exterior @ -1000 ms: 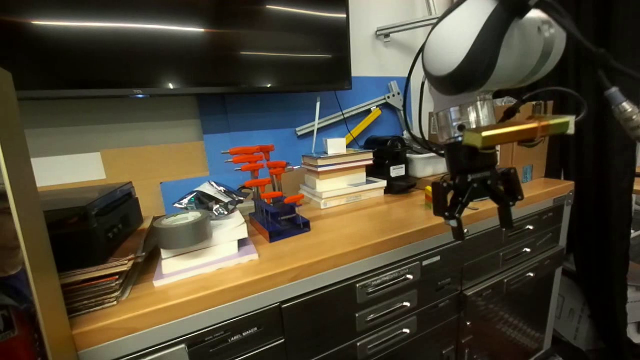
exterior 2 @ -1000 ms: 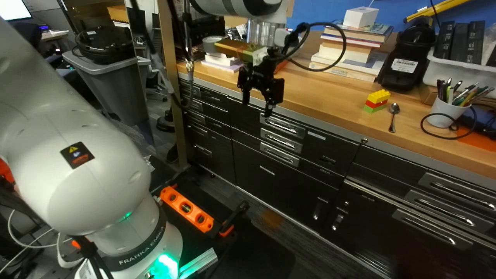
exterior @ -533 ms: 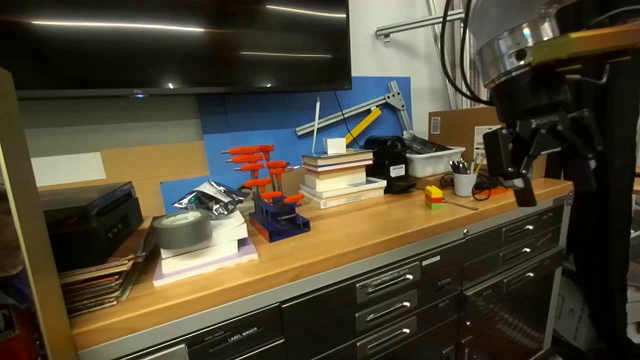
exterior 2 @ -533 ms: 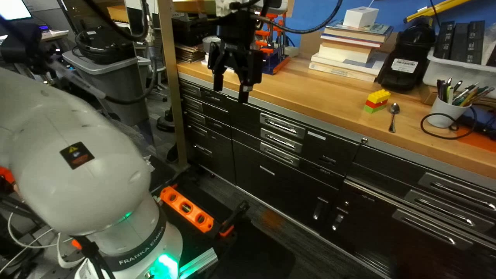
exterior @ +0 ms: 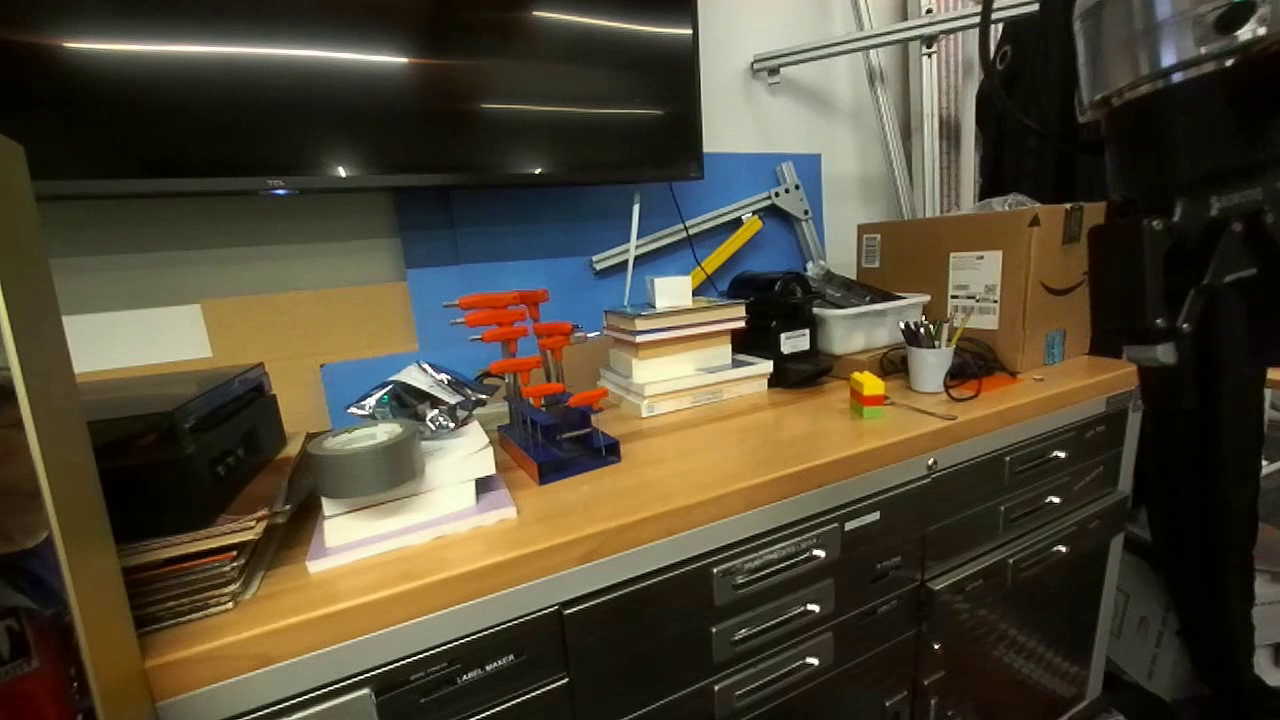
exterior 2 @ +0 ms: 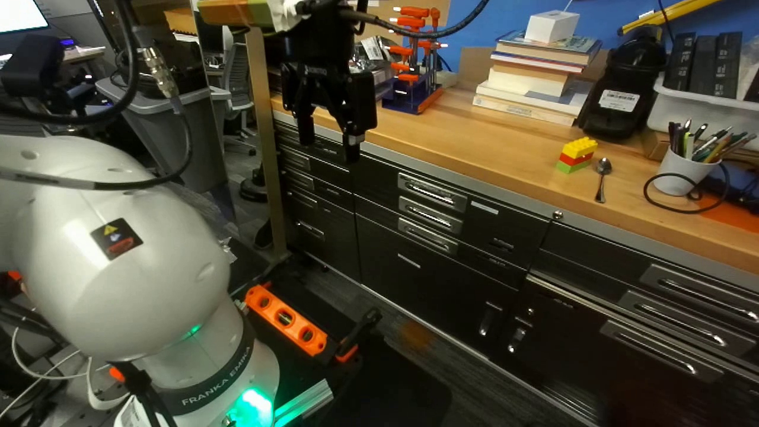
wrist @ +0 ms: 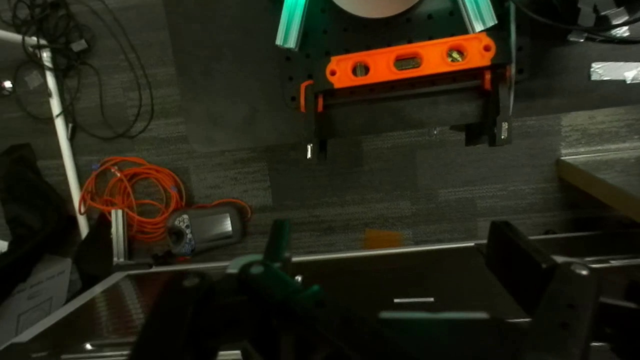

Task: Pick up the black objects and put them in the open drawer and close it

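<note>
My black gripper is open with nothing between its fingers. It hangs in the air in front of the workbench, above the robot's side of the cabinet. It also shows at the right edge of an exterior view, partly cut off. In the wrist view the fingers are wide apart over the floor and the cabinet front. The cabinet's drawers look shut, and they also show in an exterior view. No open drawer is in view. The small black objects are hidden or out of view.
The wooden bench top holds stacked books, red-handled hex keys, toy bricks, a spoon, a pen cup and a black case. An orange level lies by the robot base.
My gripper has moved away from the bench: rightward in one exterior picture, leftward in the other. It stays open. The toy bricks and pen cup are uncovered.
</note>
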Tool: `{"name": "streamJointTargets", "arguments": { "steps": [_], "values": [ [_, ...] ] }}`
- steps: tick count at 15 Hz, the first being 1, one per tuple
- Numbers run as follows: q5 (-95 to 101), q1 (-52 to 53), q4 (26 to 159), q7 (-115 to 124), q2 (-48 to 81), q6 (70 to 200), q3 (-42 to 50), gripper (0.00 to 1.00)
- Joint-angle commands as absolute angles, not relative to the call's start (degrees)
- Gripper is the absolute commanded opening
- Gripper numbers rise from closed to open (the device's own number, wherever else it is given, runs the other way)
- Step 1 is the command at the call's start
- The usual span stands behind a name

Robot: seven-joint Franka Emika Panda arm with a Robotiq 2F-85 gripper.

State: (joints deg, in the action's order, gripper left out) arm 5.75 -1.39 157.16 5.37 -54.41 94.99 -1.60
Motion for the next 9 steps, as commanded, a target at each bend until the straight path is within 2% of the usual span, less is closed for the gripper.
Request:
{"name": "streamJointTargets", "arguments": {
  "steps": [1, 9],
  "values": [
    [6.96, -0.85, 157.51, 2.52, -59.56, 98.20, -0.80, 1.00],
    [5.90, -1.45, 157.71, 3.37, -59.36, 98.06, -0.92, 1.00]
  ]
}}
